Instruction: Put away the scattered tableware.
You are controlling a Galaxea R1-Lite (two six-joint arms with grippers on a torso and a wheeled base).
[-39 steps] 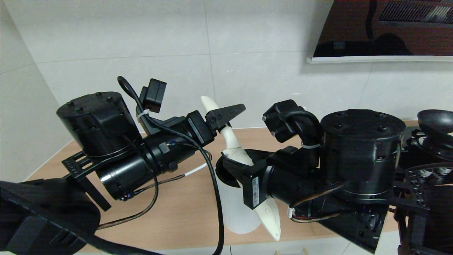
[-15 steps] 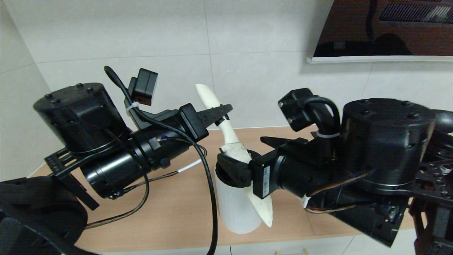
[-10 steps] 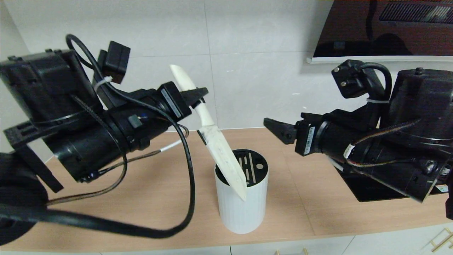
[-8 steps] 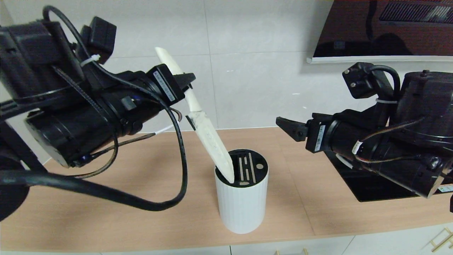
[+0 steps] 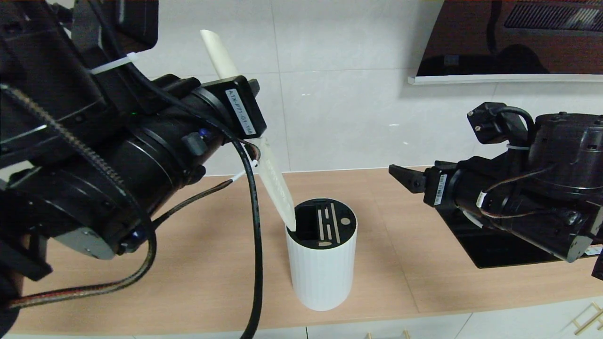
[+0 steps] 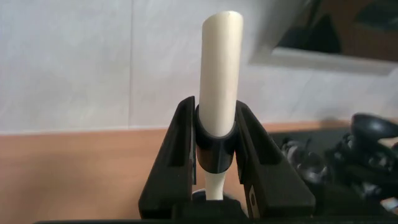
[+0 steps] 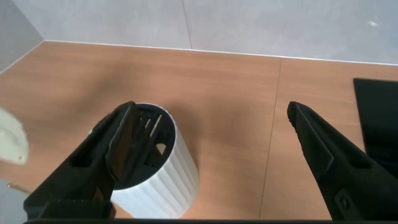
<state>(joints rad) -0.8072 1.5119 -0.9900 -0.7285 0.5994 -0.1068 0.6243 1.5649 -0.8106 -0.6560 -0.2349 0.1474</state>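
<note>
Left end effector [image 6: 216,134] grips knife [image 6: 221,62] above holder [image 5: 322,273]; right end effector [image 7: 211,111] gapes near cooktop [image 5: 485,252].

Knife [image 5: 277,186]: cream, smooth, matt, plastic-like handle and blade.
Holder [image 5: 322,273]: white ribbed wall that looks like plastic, with a matt black slotted top.
Counter [image 5: 212,273] under the holder: matt wood grain.
Wall tiles [image 5: 339,117] behind the holder: pale, smooth, low sheen.
Cooktop [image 5: 485,249] beside the holder: glossy black.
Left gripper [image 6: 214,112] and right gripper [image 7: 210,109]: matt black.
</note>
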